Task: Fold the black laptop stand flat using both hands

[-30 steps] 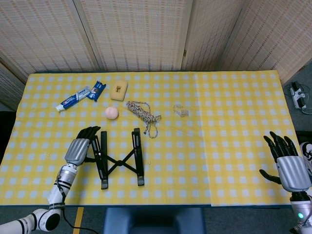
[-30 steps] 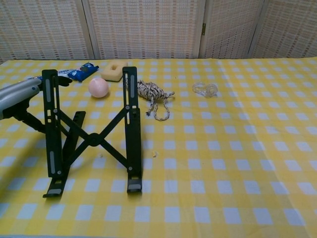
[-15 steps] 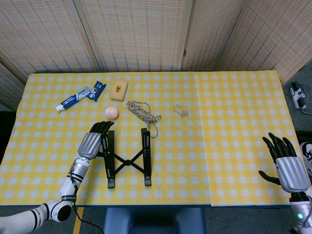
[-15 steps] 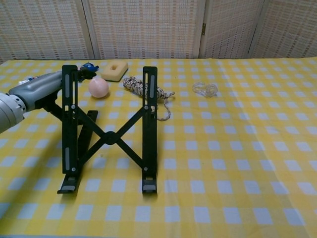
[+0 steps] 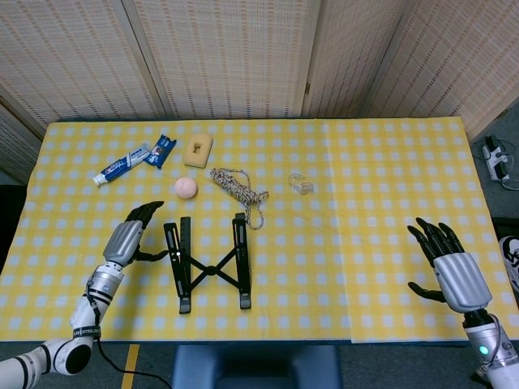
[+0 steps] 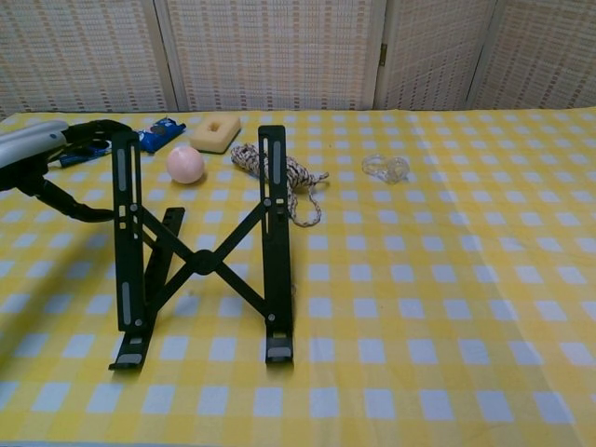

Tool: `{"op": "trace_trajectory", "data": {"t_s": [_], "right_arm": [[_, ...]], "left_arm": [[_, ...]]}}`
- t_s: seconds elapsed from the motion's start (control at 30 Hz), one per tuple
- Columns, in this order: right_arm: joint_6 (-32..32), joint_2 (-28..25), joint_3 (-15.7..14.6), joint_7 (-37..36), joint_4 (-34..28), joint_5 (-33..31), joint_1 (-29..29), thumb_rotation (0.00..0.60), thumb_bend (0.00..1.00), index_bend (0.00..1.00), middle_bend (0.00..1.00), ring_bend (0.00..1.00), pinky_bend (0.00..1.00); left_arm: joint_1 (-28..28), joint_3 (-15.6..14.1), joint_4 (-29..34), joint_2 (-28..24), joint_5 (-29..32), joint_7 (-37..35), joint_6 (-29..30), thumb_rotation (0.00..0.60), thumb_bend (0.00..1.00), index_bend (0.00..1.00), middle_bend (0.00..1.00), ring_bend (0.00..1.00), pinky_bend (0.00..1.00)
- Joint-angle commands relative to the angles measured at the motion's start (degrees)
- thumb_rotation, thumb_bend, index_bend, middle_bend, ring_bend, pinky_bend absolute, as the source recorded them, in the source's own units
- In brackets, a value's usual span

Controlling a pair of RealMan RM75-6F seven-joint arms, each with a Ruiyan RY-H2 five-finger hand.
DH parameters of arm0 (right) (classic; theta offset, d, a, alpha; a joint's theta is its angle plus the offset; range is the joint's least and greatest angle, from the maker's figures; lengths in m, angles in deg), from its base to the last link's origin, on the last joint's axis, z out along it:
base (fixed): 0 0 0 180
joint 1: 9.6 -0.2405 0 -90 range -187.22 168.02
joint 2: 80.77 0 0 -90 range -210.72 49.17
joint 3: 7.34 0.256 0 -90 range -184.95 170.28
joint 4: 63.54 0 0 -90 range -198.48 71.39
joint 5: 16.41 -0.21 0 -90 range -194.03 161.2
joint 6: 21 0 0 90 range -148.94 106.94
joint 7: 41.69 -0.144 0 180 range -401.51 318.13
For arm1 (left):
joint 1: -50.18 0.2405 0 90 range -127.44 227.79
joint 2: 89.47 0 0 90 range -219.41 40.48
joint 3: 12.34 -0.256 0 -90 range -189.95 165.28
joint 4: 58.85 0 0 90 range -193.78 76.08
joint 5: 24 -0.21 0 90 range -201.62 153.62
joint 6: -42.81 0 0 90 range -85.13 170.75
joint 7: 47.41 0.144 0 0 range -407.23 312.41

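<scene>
The black laptop stand (image 5: 208, 263) stands unfolded on the yellow checked table (image 5: 365, 203), its two long rails upright and tilted and joined by a crossed brace, just beyond the fingertips of the left hand (image 5: 130, 239). That hand hovers beside the stand's left rail with its fingers (image 5: 147, 212) spread apart and slightly curled, holding nothing; its thumb reaches toward the rail, and from the chest view the thumb tip (image 6: 93, 214) ends at or just short of the rail's edge, so I cannot tell whether it touches. In the chest view the left hand (image 6: 42, 158) shows only in part at the frame's left edge, with the laptop stand (image 6: 200, 256) rising in front of the camera, feet planted on the cloth.

The right hand (image 5: 450, 263) is well apart from the stand, near the table's right front corner, palm down with its fingers (image 5: 430, 235) fanned open and gripping nothing. The chest view does not show it.

Past the left fingertips, further onto the table, lies a pink ball (image 5: 186, 187), and beyond it a tan sponge block (image 5: 198, 150) with a slot in its top. To the outer side of those sit a blue snack wrapper (image 5: 161, 151) and a toothpaste tube (image 5: 122, 164), touching end to end. A tangle of braided rope (image 5: 240, 191) lies just behind the stand's right rail, and a small clear plastic piece (image 5: 300, 183) rests further toward the right hand's side, well short of its fingers.
</scene>
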State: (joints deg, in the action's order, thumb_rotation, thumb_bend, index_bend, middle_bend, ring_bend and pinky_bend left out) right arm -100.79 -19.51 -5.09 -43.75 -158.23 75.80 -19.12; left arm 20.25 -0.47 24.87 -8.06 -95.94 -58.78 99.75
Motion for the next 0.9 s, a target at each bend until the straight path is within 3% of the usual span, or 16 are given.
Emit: {"op": "trace_trajectory", "data": {"t_s": [0.03,0.3,0.47,0.6,0.7,0.9], "right_arm": [[0.13,-0.64,0.22,0.72,-1.0,0.08,-0.38,0.6,0.18,0.0,0.04,0.08,0.0],[-0.35,-1.09,0.4,2.03,-2.45,-0.39,-0.4,0.6,0.18,0.0,0.04,0.08,0.0],[-0.59,-1.02,0.33,2.09,-2.43,-0.69,-0.23,0.6,0.18,0.0,0.04,0.08,0.0],[-0.96,-0.78,0.24,1.85,-1.96,-0.85,-0.02,0.6,0.18,0.0,0.04,0.08,0.0],[-0.82,-0.61,0.08,1.6,-1.66,-0.99,-0.01,0.6,0.18,0.0,0.04,0.08,0.0],[-0.91,-0.25,-0.18,1.1,-1.08,-0.94,0.07,0.6,0.18,0.0,0.04,0.08,0.0]], "left_arm": [[2.01,-1.71,5.32,-7.77,-3.65,-12.23,-3.5,0.6,0.24,0.0,0.09,0.07,0.1],[-0.99,-5.74,6.98,-12.84,-14.65,-39.54,-11.09,0.6,0.24,0.0,0.07,0.05,0.1],[-2.98,-7.19,4.9,-10.91,-18.48,-46.63,-10.99,0.6,0.24,0.0,0.07,0.06,0.1],[-4.04,-7.11,2.61,-6.92,-17.98,-46.56,-9.92,0.6,0.24,0.06,0.11,0.12,0.13],[-4.48,-6.58,1.06,-4.26,-16.27,-43.36,-9.21,0.6,0.24,0.11,0.18,0.17,0.19],[-5.13,-4.82,-0.83,-0.32,-11.71,-35.33,-8.13,0.6,0.27,0.17,0.23,0.21,0.24]]}}
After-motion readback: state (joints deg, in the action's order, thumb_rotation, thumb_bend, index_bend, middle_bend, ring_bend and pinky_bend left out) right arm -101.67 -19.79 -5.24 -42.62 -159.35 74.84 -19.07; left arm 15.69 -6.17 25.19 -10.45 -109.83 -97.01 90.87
